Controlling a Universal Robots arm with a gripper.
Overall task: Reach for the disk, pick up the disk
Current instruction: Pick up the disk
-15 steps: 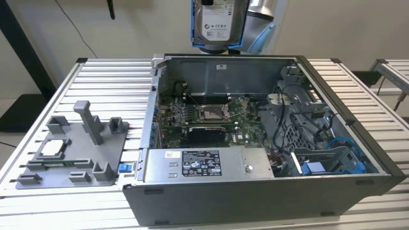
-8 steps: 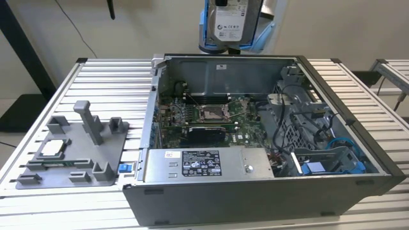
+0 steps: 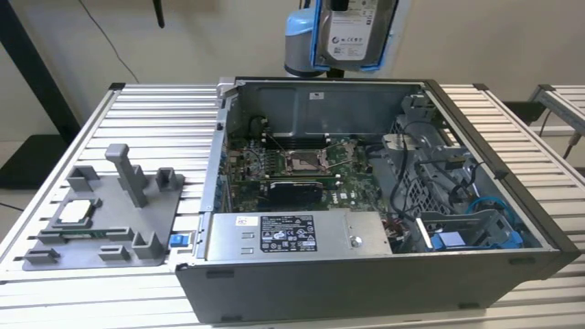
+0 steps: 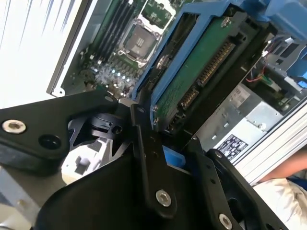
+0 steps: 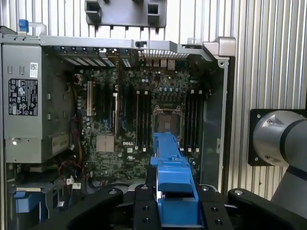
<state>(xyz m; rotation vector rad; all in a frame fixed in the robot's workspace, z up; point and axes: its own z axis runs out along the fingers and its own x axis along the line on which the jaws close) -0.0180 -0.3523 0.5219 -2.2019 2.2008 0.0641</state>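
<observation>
At the exterior view's top centre, our jaws pinch the disk (image 3: 357,34) high above the computer case (image 3: 366,295); we judge pick-up done, nothing further needed.

Robotics lab or workshop. Ribbed aluminium counter (image 3: 155,110); opened computer case (image 3: 366,291), motherboard (image 3: 302,168) exposed; grey parts jig (image 3: 109,212); robot arm (image 3: 300,41); plain wall behind.
</observation>
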